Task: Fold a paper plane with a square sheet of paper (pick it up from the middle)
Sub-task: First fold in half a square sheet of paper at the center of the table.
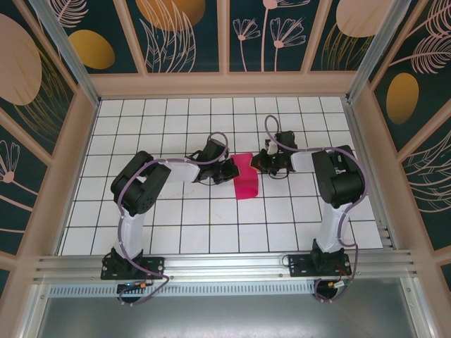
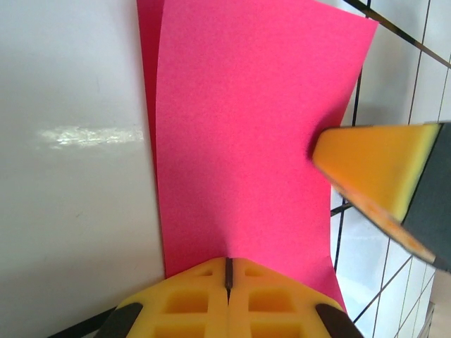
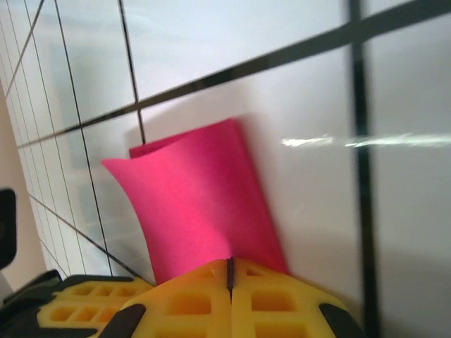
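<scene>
White tiled counter (image 1: 176,225) boxed in by floral panelled walls (image 1: 183,42), with wide tile margins toward every side. Near the middle, the square sheet of paper (image 1: 246,180) (image 2: 246,141) (image 3: 197,204), folded in two layers and bowed up off the tiles. Clamped shut on one edge, the left tool (image 1: 229,171) (image 2: 227,271); on the opposite edge, likewise shut, the right tool (image 1: 265,163) (image 3: 230,271).

The square sheet of paper (image 2: 239,141) is thin magenta paper with a matt, faintly grainy face. The white tiled table (image 2: 70,211) looks smooth and glossy, catching a streak of light. The left gripper (image 2: 227,269) is matt yellow moulded plastic.
</scene>
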`<state>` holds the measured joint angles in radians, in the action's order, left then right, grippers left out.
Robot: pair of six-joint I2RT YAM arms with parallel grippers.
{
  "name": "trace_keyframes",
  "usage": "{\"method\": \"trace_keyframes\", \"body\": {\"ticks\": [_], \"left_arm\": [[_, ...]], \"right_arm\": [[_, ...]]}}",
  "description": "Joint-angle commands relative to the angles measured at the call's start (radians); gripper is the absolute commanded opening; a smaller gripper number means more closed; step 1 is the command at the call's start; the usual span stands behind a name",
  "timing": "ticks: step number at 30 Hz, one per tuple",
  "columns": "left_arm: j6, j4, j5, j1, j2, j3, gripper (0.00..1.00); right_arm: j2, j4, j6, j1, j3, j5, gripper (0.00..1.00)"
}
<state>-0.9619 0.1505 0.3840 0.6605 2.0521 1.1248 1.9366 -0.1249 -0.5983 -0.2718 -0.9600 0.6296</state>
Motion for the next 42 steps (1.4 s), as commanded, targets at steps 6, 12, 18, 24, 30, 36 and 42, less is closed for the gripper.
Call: {"method": "trace_keyframes", "body": {"ticks": [6, 12, 18, 24, 30, 36, 42], "left_arm": [[0.008, -0.220, -0.100, 0.001, 0.070, -0.078, 0.00], [0.008, -0.215, -0.100, 0.001, 0.070, -0.079, 0.00], [0.008, -0.215, -0.099, 0.000, 0.070, -0.078, 0.01], [0.006, -0.212, -0.097, 0.000, 0.072, -0.078, 0.01], [0.005, -0.211, -0.098, 0.000, 0.071, -0.085, 0.01], [0.006, -0.206, -0.097, 0.001, 0.069, -0.084, 0.01], [0.008, -0.206, -0.097, 0.000, 0.069, -0.082, 0.01]], "right_arm": [[-0.060, -0.049, -0.029, 0.056, 0.025, -0.089, 0.00], [-0.102, -0.116, 0.000, -0.012, 0.033, 0.012, 0.00], [-0.002, -0.074, -0.003, -0.062, -0.046, 0.004, 0.00], [0.070, -0.056, -0.001, -0.036, -0.100, -0.032, 0.00], [0.107, -0.031, 0.004, 0.014, -0.125, -0.098, 0.00], [0.098, -0.024, -0.021, 0.037, -0.156, -0.171, 0.00], [-0.042, -0.007, 0.014, 0.023, -0.108, -0.116, 0.00]]}}
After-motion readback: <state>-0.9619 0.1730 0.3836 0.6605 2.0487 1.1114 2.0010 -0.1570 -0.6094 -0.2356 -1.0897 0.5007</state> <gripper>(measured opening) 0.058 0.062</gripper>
